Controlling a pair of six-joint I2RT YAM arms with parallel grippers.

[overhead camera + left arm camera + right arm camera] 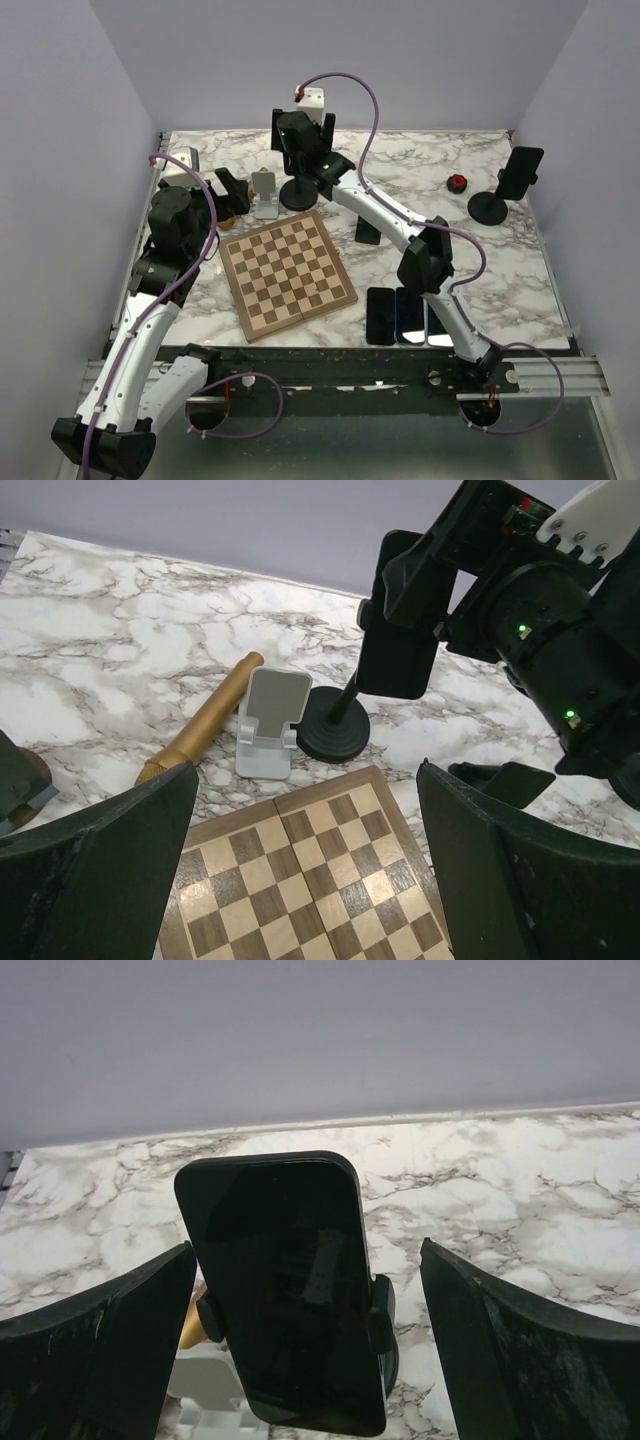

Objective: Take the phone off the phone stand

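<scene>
Both end effectors stand with jaws apart over the worktop [480, 260]. Past the far edge of the chessboard [288, 272], the right end effector [307, 1250] faces the phone [285, 1290], upright in its phone stand [352, 695]; the left end effector [232, 192] hangs empty near the left edge. I'd close on the phone's long sides above the side clips [381, 1316], then lift straight. The right wrist view shows those clips; the left wrist view shows the round base [335, 737] hidden there.

The black phone [285, 1290], with a dark glossy screen, stands upright and slightly tilted, held between two small side clips of the black phone stand [333, 737], whose round base rests on the marble desk [120, 650].
</scene>
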